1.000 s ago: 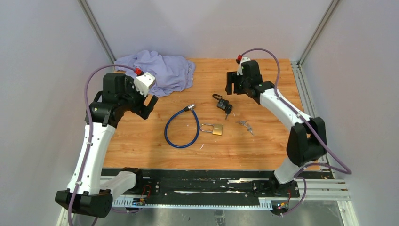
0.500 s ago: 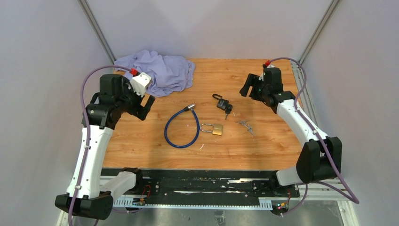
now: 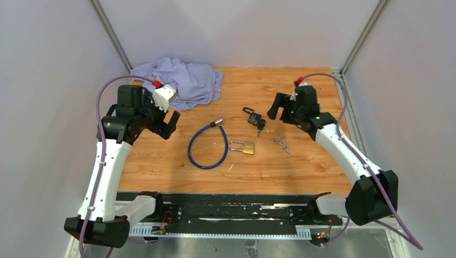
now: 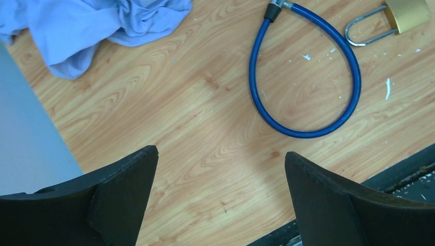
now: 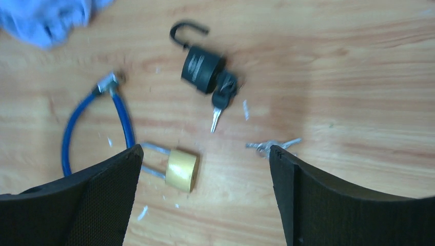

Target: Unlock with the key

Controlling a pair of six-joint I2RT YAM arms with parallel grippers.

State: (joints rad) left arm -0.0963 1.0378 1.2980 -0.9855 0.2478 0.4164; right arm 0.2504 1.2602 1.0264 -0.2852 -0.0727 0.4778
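A black padlock (image 3: pixel 254 119) (image 5: pixel 201 68) lies mid-table with its shackle swung open and a key (image 5: pixel 220 99) hanging at its base. A brass padlock (image 3: pixel 245 147) (image 5: pixel 180 169) (image 4: pixel 408 13) lies nearer, its shackle pointing left. A loose bunch of silver keys (image 3: pixel 280 143) (image 5: pixel 272 145) rests to its right. My right gripper (image 3: pixel 275 108) (image 5: pixel 205 149) hovers open above these, just right of the black padlock, holding nothing. My left gripper (image 3: pixel 169 124) (image 4: pixel 220 153) is open over bare wood, left of the blue cable lock (image 3: pixel 207 145) (image 4: pixel 307 78).
A crumpled lilac cloth (image 3: pixel 181 80) (image 4: pixel 77 31) lies at the back left, close behind the left wrist. The blue cable lock's metal end (image 5: pixel 106 82) lies behind and left of the brass padlock. White specks dot the wood. The black base rail (image 3: pixel 226 207) runs along the near edge.
My right arm swung out to the right, then came back left and nearer, ending above the black padlock's right side. The left arm barely shifted. The locks and keys stayed put.
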